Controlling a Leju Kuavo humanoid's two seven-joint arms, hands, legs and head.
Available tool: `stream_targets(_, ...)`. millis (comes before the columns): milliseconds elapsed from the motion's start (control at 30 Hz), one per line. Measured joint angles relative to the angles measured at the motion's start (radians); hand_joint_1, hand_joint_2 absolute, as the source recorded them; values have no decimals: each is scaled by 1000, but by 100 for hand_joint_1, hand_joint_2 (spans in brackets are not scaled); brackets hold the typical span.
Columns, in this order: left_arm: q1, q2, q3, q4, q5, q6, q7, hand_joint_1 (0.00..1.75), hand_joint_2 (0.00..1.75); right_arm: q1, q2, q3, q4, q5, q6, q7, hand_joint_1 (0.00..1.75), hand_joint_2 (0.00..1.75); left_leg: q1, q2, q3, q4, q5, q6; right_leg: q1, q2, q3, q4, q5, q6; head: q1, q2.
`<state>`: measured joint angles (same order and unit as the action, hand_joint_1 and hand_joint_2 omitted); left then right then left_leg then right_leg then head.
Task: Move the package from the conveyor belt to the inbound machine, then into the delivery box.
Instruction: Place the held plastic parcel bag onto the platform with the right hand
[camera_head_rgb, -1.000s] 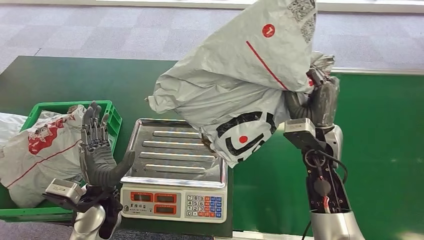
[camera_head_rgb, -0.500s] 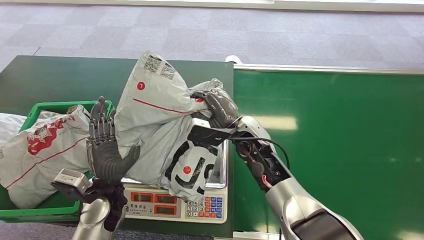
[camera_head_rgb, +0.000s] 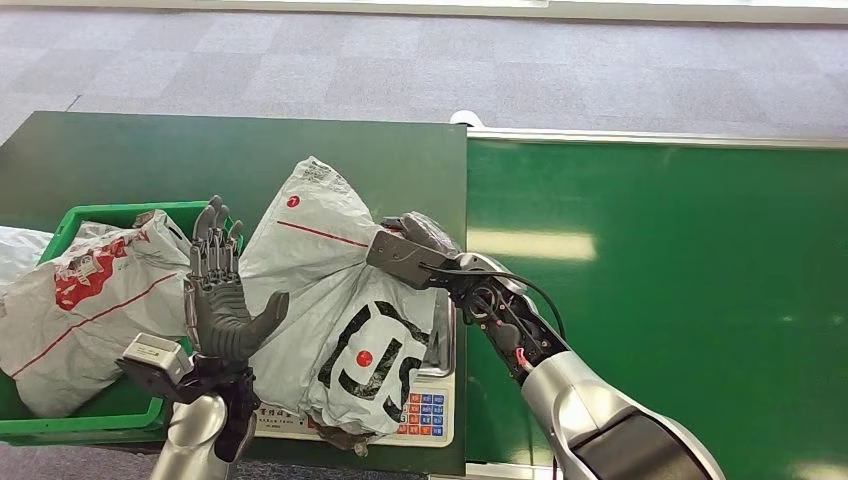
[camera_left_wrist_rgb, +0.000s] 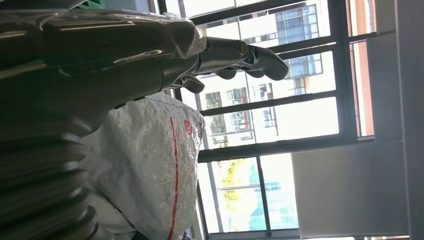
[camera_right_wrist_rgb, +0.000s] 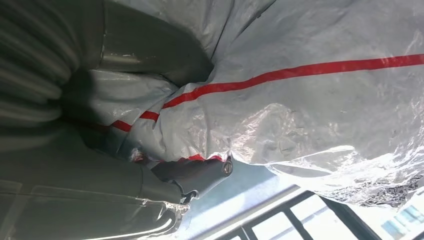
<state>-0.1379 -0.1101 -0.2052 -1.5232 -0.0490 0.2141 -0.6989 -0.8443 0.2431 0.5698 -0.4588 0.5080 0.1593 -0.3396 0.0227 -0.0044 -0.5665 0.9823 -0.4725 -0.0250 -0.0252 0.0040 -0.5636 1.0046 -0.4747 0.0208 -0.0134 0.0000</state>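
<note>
The grey package (camera_head_rgb: 330, 270), with a red line and a black logo, lies slumped on the inbound machine, a scale whose keypad (camera_head_rgb: 425, 412) shows under its lower edge. My right hand (camera_head_rgb: 420, 238) grips the package's crumpled right edge. In the right wrist view the fingers (camera_right_wrist_rgb: 195, 172) pinch the grey film (camera_right_wrist_rgb: 310, 100) near its red stripe. My left hand (camera_head_rgb: 220, 300) stands upright and open just left of the package. In the left wrist view its straight fingers (camera_left_wrist_rgb: 240, 52) hold nothing, with a grey package (camera_left_wrist_rgb: 150, 165) beside them.
A green delivery box (camera_head_rgb: 100, 212) stands at the left with another grey and red package (camera_head_rgb: 80, 300) in it. The green conveyor belt (camera_head_rgb: 680, 270) runs along the right. The scale stands on a dark green table (camera_head_rgb: 150, 160).
My right arm has swung the package from high over the belt leftward and down onto the scale, where it now lies flatter. My left hand has shifted slightly toward the package.
</note>
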Motion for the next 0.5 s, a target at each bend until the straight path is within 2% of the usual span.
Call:
stream_targets(133,1,0,6,10,0,-11,0,0,175,-7,1,-9,23,-18,1,64,175,175,0,0,0,0,0,0,0,0,0,0,0,0,0,0)
stream_targets(300,1,0,8,20,-1,-15,0,0,175,-17,3,-10,45,-18,6,91,175,175,0,0,0,0,0,0,0,0,0,0,0,0,0,0)
stream_targets(500,-7,-3,10,40,-10,-21,0,0,175,-35,4,-2,73,-11,97,227,175,175,0,0,0,0,0,0,0,0,0,0,0,0,0,0)
